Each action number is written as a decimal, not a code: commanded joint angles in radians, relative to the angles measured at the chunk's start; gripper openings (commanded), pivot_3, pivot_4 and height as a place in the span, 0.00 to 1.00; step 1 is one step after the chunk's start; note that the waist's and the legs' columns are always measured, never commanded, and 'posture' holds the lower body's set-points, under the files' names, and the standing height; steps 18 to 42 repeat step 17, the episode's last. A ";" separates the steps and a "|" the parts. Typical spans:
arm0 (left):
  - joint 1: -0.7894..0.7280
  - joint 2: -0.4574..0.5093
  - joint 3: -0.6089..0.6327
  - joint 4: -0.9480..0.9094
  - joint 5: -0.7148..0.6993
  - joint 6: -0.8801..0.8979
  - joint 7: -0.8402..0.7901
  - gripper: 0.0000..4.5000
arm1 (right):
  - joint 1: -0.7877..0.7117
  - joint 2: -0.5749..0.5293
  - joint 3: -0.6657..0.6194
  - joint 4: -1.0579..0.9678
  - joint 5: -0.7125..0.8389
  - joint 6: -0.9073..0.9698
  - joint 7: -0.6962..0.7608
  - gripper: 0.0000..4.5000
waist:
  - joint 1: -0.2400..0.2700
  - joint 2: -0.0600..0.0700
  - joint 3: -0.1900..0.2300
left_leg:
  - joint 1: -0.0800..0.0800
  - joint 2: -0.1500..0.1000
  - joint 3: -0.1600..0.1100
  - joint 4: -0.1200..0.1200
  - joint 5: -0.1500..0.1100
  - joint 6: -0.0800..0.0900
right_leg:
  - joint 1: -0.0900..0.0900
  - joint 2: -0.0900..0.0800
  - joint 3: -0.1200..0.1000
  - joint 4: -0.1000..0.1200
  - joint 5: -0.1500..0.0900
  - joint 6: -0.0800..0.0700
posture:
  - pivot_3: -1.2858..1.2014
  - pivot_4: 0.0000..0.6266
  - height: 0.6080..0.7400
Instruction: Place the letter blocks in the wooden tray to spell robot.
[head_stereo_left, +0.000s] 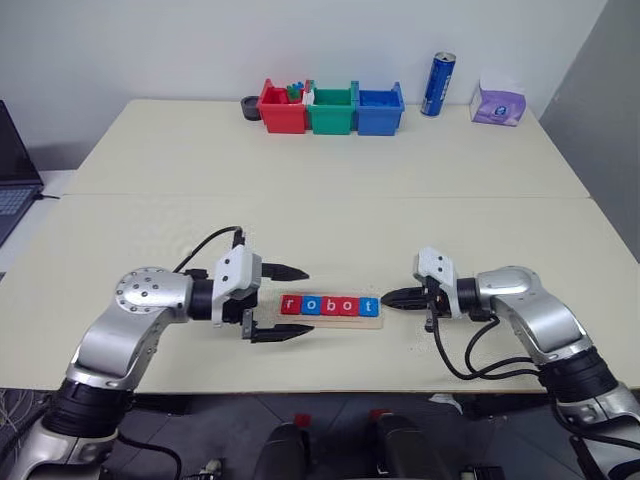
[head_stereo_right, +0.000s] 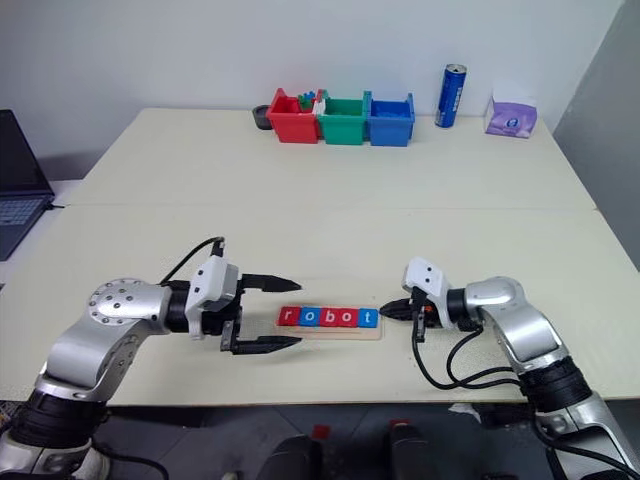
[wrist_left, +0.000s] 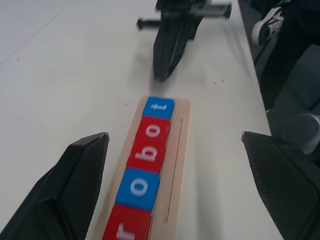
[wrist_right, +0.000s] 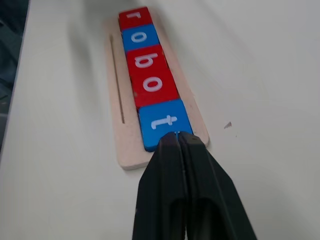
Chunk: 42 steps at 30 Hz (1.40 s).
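Right claw (wrist_right: 176, 137), closed and empty, noses the blue t end of the letter blocks (head_stereo_left: 330, 305) spelling robot in the wooden tray (head_stereo_left: 374, 323), likely squaring them; left claw (head_stereo_left: 282, 302) open, astride the other end near the worktop's (head_stereo_left: 330, 215) front edge.

head pair: high, forward-down | wrists: close, facing, share wooden tray (wrist_left: 177, 150)

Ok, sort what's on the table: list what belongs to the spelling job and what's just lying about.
Job:
letter blocks, spelling robot
wooden tray holding them
left tool, open
right tool, shut, at the t end

Lying about:
red bin
green bin
blue bin
blue can
purple tissue pack
laptop
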 joint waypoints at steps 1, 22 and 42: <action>0.036 0.073 0.102 0.023 -0.034 0.056 -0.008 1.00 | 0.015 -0.048 -0.040 -0.080 0.043 0.027 0.022 0.28 | 0.001 0.000 0.000 | 0.000 0.000 0.000 0.000 0.000 0.000 | 0.000 0.000 0.000 0.000 0.000 0.000 | 0.52 0.24 1.00; 0.231 0.163 0.206 -0.004 -0.005 0.083 0.034 1.00 | 0.013 -0.120 -0.026 -0.157 0.072 0.100 0.018 0.99 | 0.004 0.000 0.000 | 0.000 0.000 0.001 0.000 0.000 0.000 | 0.000 -0.001 0.000 0.000 0.000 0.000 | 0.52 0.24 1.00; 0.231 0.163 0.206 -0.004 -0.005 0.083 0.034 1.00 | 0.013 -0.120 -0.026 -0.157 0.072 0.100 0.018 0.99 | 0.004 0.000 0.000 | 0.000 0.000 0.001 0.000 0.000 0.000 | 0.000 -0.001 0.000 0.000 0.000 0.000 | 0.52 0.24 1.00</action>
